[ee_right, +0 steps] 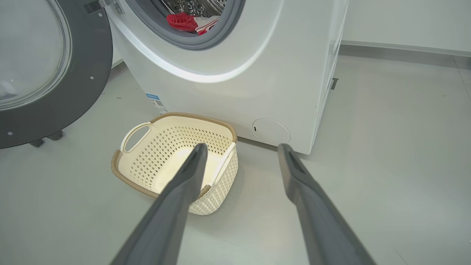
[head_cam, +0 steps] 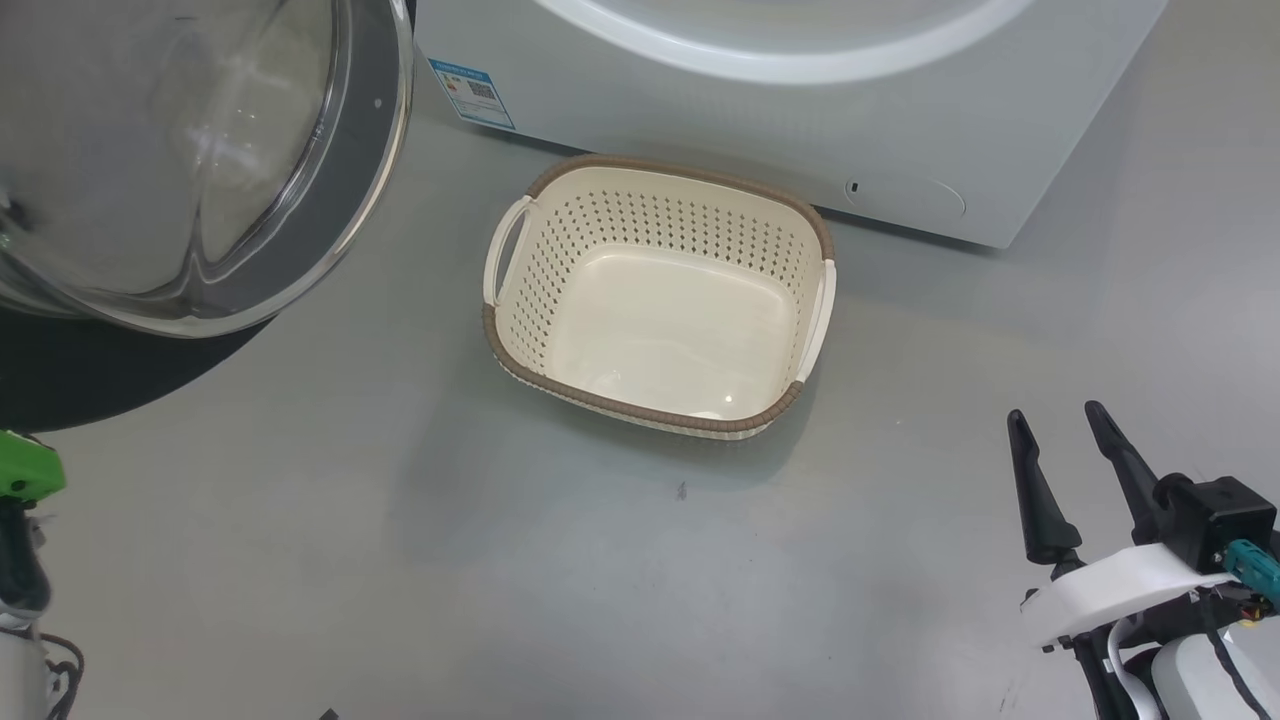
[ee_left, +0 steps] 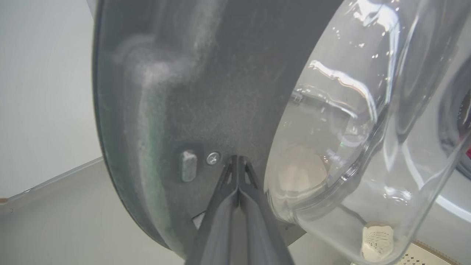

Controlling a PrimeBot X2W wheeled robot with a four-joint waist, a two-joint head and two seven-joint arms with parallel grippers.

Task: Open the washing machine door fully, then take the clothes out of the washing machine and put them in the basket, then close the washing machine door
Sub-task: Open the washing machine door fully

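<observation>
A: non-task stuff in view?
B: plain grey floor (head_cam: 400, 580), slightly glossy, one small dark speck (head_cam: 681, 490) mid-floor.
A: background?
B: white wall (ee_right: 404, 18) far right, grey skirting strip (ee_right: 401, 47) along its foot.

Nothing is readable: the blue label (head_cam: 472, 92) on the washing machine (head_cam: 700, 120) carries a QR code and print too small to make out.

I count 1 washer (ee_right: 257, 73), 1 door (ee_right: 92, 55), 1 basket (head_cam: 680, 172) w/ 2 handles (head_cam: 495, 250), 1 blue sticker (head_cam: 472, 92) on the washer front. Clothes (ee_right: 182, 21) in the drum (ee_right: 195, 5): looks like 2 pcs, 1 red, 1 red-white; can't confirm.
</observation>
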